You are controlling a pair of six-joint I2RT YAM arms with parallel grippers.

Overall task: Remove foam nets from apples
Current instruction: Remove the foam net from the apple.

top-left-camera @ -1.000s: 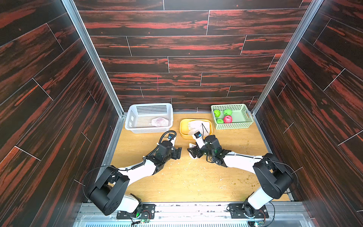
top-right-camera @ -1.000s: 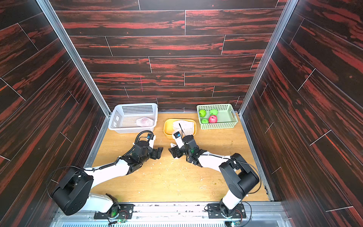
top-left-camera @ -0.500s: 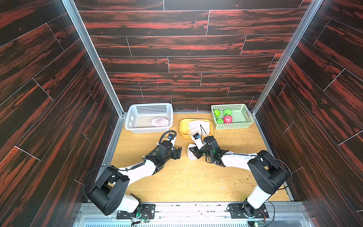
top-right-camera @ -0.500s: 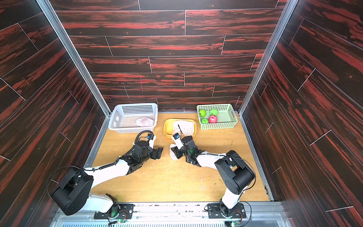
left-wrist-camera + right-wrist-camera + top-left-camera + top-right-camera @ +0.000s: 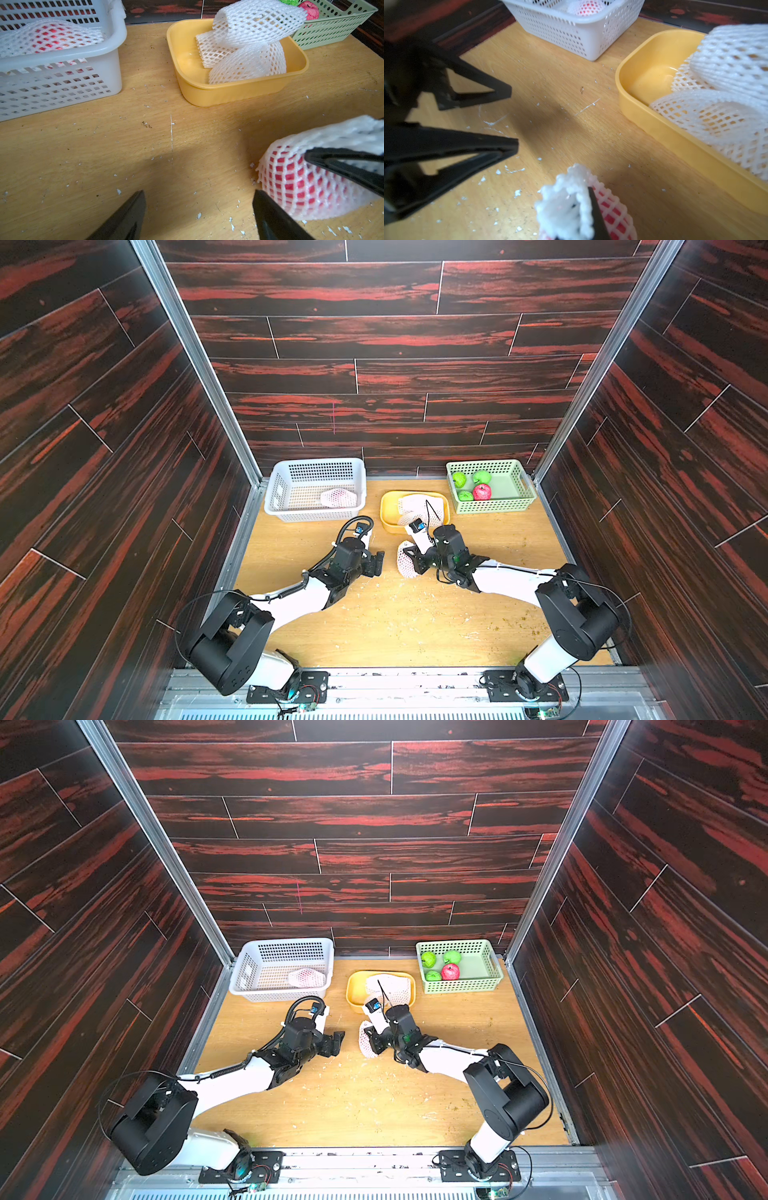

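Crumb-strewn wooden table nearest me: my right gripper is pinched shut on the bunched end of the foam net, I judge to peel it off the red apple lying on the wood. My left gripper gapes wide just beside that apple, placed to steady it. Beyond, a yellow tray collects empty nets; farthest, a white basket keeps one wrapped apple, a green basket the bare apples.
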